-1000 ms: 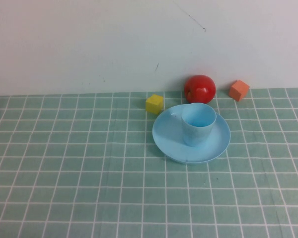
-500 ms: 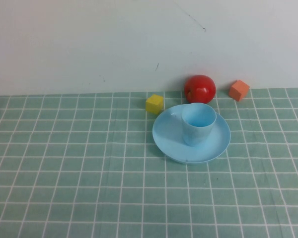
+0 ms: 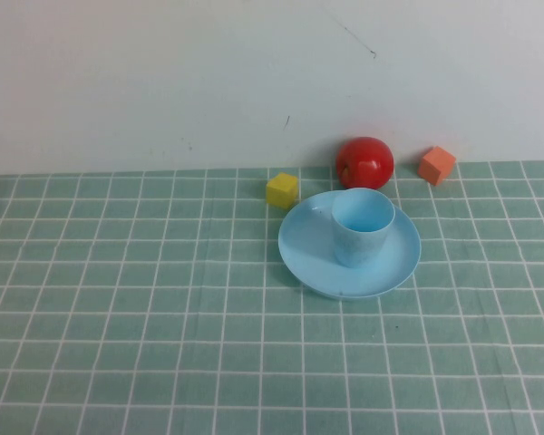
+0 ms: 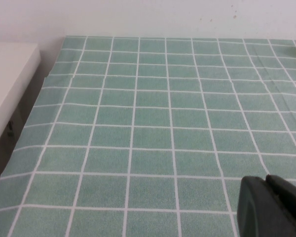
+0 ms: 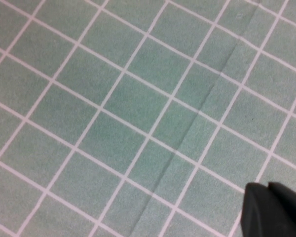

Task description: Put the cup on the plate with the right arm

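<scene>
While my left gripper [image 4: 272, 207] hangs over green checked cloth [image 3: 145, 299], fingers together, the cup [image 3: 362, 226] stands upright on the plate [image 3: 308, 249]; my right gripper [image 5: 274, 210], likewise closed, hovers above creased cloth.

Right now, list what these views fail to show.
- Left pincer: cut off by the left wrist view's edge, absent from the high view; opening unreadable.
- Right pincer: same in the right wrist view, over bare cloth.
- Plate: part hidden behind the cup standing on it.
- Red ball: base hidden by the cup.
</scene>
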Tool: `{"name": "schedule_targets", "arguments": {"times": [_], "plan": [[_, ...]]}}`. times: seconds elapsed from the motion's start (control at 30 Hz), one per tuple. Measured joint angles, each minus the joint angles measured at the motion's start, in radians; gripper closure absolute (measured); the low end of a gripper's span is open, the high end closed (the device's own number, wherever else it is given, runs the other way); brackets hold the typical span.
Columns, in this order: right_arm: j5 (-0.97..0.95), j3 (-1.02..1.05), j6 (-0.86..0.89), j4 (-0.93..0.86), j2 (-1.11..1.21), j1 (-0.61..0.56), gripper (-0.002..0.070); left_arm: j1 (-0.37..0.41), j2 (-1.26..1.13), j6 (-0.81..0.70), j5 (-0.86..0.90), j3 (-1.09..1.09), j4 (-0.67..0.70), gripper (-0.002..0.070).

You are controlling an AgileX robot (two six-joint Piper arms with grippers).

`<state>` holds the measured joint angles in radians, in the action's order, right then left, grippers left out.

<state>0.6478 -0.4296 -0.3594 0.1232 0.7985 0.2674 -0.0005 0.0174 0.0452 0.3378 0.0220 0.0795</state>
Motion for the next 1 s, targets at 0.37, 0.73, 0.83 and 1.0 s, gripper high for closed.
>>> {"name": "schedule_targets", "arguments": {"times": [0.37, 0.73, 0.83, 1.0], "plan": [[0.000, 0.000, 0.000, 0.005, 0.000, 0.000, 0.0679, 0.000, 0.000, 0.000, 0.000, 0.000, 0.000, 0.0678], [-0.012, 0.000, -0.031, -0.023, -0.029, -0.049, 0.0679, 0.000, 0.000, 0.000, 0.000, 0.000, 0.000, 0.0678], [-0.015, 0.000, -0.064, -0.055, -0.076, -0.093, 0.0679, 0.000, 0.000, 0.000, 0.000, 0.000, 0.000, 0.0678], [-0.056, 0.000, -0.112, -0.062, -0.124, -0.202, 0.0679, 0.000, 0.000, 0.000, 0.000, 0.000, 0.000, 0.0678]]}}
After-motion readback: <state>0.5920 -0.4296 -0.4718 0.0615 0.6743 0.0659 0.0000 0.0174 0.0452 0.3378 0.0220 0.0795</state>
